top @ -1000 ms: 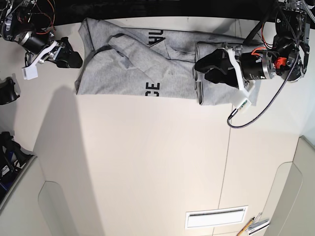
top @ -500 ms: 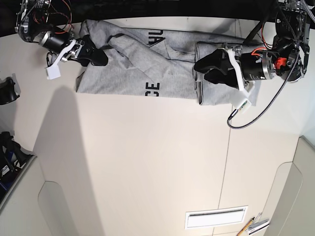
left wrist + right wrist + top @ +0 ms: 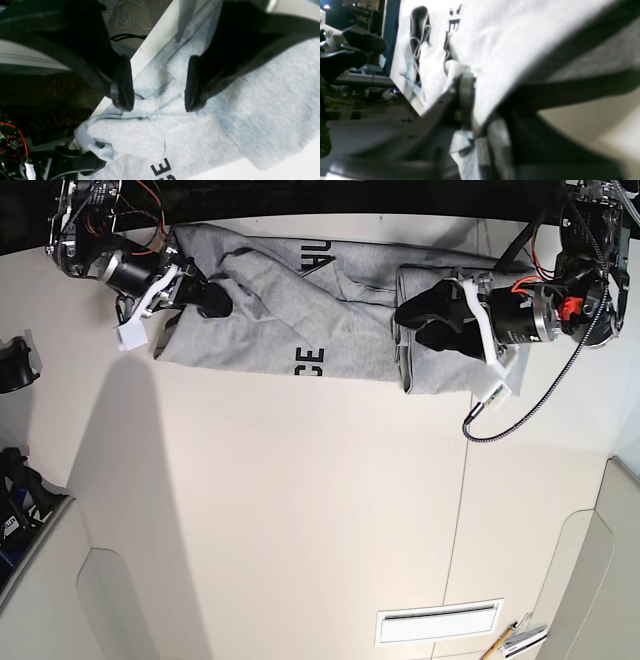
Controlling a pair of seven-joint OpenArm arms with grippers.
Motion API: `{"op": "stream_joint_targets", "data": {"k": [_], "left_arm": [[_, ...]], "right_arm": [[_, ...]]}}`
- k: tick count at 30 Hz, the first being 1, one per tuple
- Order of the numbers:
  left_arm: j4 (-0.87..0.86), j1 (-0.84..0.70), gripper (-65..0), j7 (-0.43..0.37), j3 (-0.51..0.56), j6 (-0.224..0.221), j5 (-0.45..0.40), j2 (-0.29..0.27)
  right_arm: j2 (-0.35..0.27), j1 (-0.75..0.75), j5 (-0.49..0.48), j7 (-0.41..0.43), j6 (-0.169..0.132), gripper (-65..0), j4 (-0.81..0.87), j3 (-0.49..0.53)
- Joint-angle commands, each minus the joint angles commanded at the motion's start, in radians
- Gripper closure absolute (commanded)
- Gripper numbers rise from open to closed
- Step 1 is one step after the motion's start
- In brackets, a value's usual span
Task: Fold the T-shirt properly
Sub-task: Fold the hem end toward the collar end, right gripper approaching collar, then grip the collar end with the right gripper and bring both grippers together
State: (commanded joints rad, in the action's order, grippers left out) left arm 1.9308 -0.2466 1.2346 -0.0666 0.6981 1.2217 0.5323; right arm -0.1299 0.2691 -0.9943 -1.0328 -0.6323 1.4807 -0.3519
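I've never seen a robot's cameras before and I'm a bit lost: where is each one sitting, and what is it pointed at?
Base: overhead, looking down at the table, the T-shirt and both arms.
Left wrist: on the left gripper, jaws apart above the T-shirt.
Right wrist: on the right gripper, low against blurred T-shirt fabric.
All three share the T-shirt.

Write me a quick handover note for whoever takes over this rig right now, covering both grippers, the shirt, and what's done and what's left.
Left gripper: open, jaws spread over the doubled end of the T-shirt, gripping nothing.
Right gripper: at the shirt's opposite end with cloth bunched around its fingers; the wrist view is too blurred to say whether it is shut.
T-shirt: stretched along the table's far edge, lettering partly showing, surface wrinkled.
Done: the end under the left gripper is folded over.
Left: probably fold the right gripper's end inward, smooth the wrinkles, finish a compact fold.
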Motion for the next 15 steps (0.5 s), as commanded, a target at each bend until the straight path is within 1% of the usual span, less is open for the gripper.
{"op": "stream_joint_targets", "data": {"k": [1,4,7,9,11,13,15], "left_arm": [[0.000,0.000,-36.1,0.000,-0.009,0.000,0.000,0.000],[0.000,0.000,-36.1,0.000,-0.059,0.000,0.002,0.000],[0.000,0.000,-36.1,0.000,-0.148,0.000,0.004,0.000],[0.000,-0.002,-36.1,0.017,-0.216,0.000,0.034,0.000],[0.000,-0.006,-36.1,0.059,-0.275,0.000,0.077,0.000],[0.000,-0.009,-36.1,0.104,-0.316,0.000,0.088,0.000],[0.000,-0.025,-36.1,0.116,-0.340,0.000,0.089,0.000]], "right_arm": [[0.000,0.000,0.000,0.008,0.000,0.0,0.000,0.000],[-0.001,-0.001,0.000,0.012,0.000,0.0,0.000,0.000],[-0.020,-0.023,0.007,0.011,0.000,0.0,0.003,-0.005],[-0.052,-0.052,0.012,0.011,0.000,0.0,0.003,-0.015],[-0.094,-0.084,0.028,0.011,0.000,0.0,0.003,-0.029],[-0.142,-0.115,0.039,0.011,0.000,0.0,0.003,-0.043],[-0.194,-0.139,0.048,0.012,0.001,0.0,0.003,-0.055]]}}
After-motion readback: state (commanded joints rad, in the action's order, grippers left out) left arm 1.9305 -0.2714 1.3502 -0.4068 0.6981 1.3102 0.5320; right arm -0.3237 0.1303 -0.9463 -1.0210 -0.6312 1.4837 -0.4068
